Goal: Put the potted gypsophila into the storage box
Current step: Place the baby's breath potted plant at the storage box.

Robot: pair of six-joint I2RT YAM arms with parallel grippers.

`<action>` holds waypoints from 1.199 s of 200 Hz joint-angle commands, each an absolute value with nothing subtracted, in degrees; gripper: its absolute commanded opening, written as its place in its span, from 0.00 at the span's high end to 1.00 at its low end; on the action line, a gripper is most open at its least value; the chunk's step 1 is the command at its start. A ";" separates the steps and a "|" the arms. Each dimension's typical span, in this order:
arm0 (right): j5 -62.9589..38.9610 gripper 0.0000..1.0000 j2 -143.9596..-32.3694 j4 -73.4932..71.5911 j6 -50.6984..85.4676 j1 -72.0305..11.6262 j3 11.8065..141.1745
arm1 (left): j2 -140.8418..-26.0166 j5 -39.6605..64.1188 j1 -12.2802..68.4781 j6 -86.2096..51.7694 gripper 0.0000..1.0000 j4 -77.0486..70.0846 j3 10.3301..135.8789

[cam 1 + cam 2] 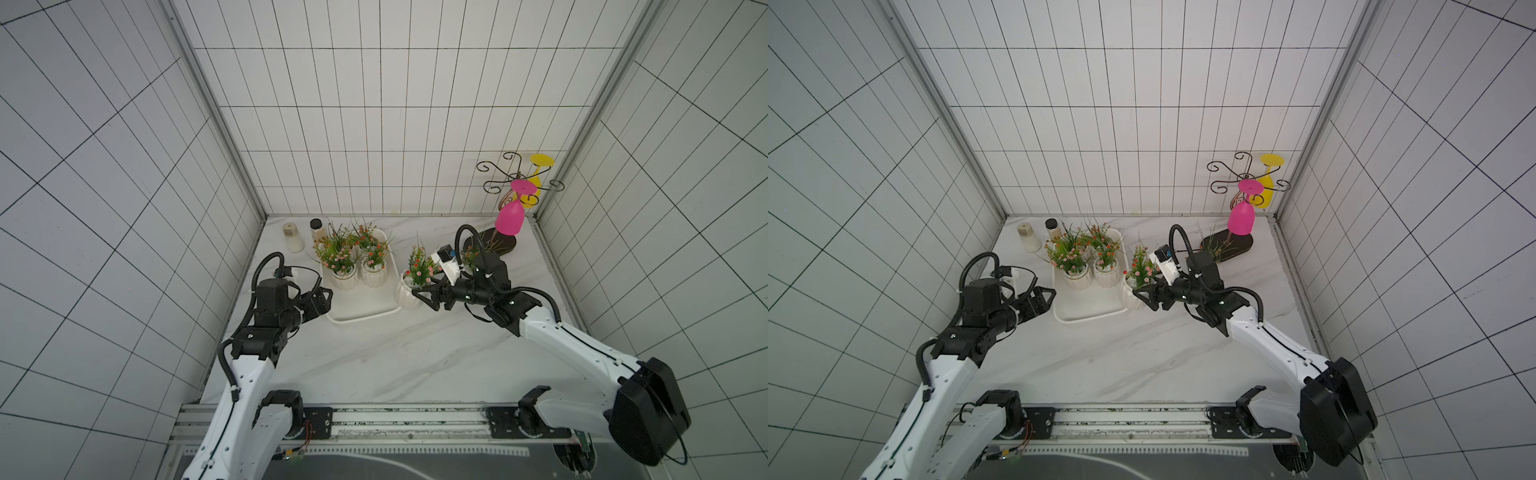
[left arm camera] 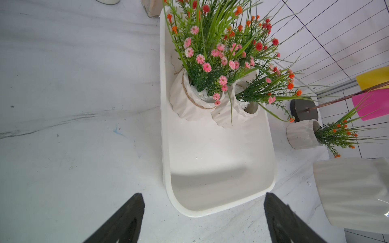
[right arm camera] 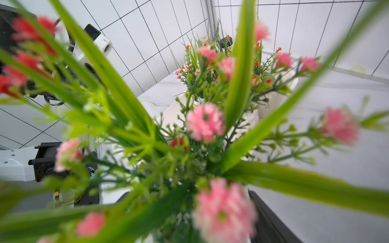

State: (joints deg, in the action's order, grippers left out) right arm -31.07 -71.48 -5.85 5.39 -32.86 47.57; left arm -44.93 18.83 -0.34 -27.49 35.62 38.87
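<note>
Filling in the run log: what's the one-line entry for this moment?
right claw: shut on potted gypsophila, beside storage box | left claw: open, empty

Robot lab test cell. Grid-lined white panels (image 1: pixel 374 124) on three sides, aluminium frame posts (image 1: pixel 218 112), marble-look bench (image 1: pixel 395 353). Two white arms (image 1: pixel 245 386) mounted on an aluminium rail (image 1: pixel 407 419) at the bench front, cabled wrist cameras (image 1: pixel 446 266). Staged props: fake flower pots (image 1: pixel 345 278), plastic goblets (image 1: pixel 510 220) on a wire rack (image 1: pixel 1241 247).

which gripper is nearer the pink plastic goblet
Right. The right gripper, holding a white ribbed pot, is in front of the goblet; the left gripper is to the left of the white storage box.
</note>
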 commanded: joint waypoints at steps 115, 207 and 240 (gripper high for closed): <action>-27.26 0.32 -87.25 -15.67 0.78 -43.59 65.11 | -50.69 35.04 -10.36 -31.20 0.20 25.64 34.31; -24.99 0.32 -97.78 -17.71 -1.42 -47.83 71.92 | -52.05 36.41 -11.60 -31.24 0.22 23.71 32.15; -24.48 0.32 -100.52 -19.65 -2.20 -48.85 73.20 | -52.12 36.56 -11.69 -30.96 0.23 23.46 32.07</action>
